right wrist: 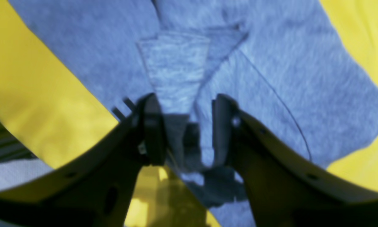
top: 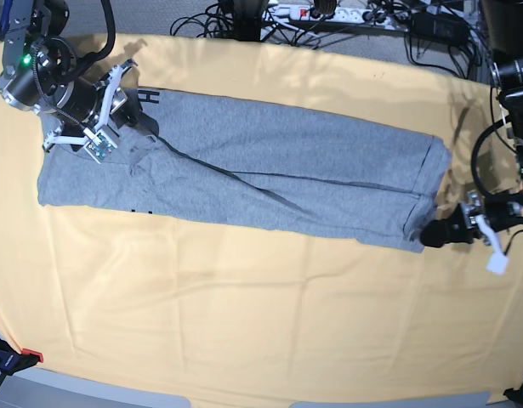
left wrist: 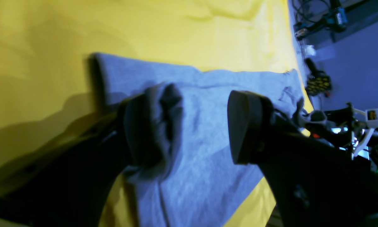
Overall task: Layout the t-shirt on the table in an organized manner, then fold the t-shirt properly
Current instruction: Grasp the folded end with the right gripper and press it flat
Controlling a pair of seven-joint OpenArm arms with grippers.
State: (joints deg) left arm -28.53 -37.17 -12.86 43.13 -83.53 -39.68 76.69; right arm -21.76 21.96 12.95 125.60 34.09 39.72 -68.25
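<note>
Grey t-shirt (top: 270, 161) lies folded lengthwise across the yellow worktop (top: 244, 323). Left claw (left wrist: 204, 126) gapes wide at its 3 o'clock end; right claw (right wrist: 186, 126), jaws parted, straddles fabric at 9 o'clock.

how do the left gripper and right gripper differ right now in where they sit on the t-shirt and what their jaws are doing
Left gripper sits at the t-shirt's edge, by one end of the long folded strip; right gripper hangs over the opposite end.
Left jaws stand wide, a hem fold draped on one finger; right gripper jaws are narrower, straddling a raised pleat without pinching it.
Both point at grey fabric over the table.
</note>
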